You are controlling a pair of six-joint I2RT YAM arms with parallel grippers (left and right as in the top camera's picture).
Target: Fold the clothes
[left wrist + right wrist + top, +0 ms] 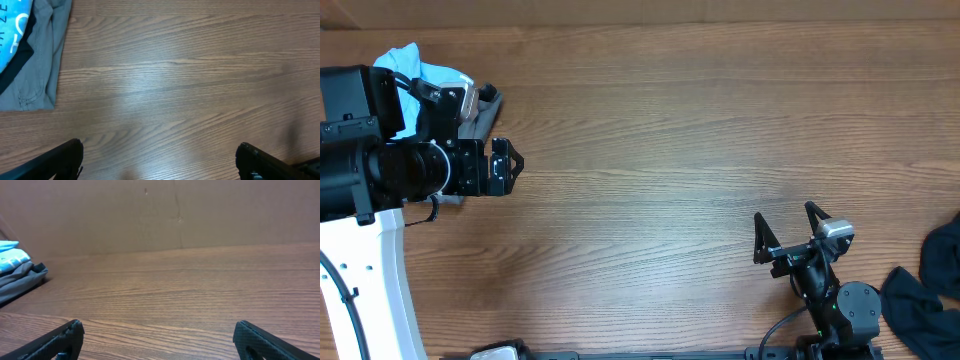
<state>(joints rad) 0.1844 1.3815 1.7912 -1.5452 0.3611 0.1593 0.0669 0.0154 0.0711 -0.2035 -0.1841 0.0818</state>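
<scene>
This is looking like a robot laboratory or a test bench rather than a home. Two black robot arms, the left arm (400,165) and the right arm (830,290), are sitting at the edges of a wood-pattern table (670,150), with a white section (370,290) showing on the left one and a black cable (782,330) running by the right one. A plain brown board (175,215) is closing the far side of the table, and a small pile of clothes (425,72) is lying in one corner.

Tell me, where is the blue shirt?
Overhead, the blue shirt sits in the far left corner of the table, piled on a grey garment, partly behind the left arm.
</scene>
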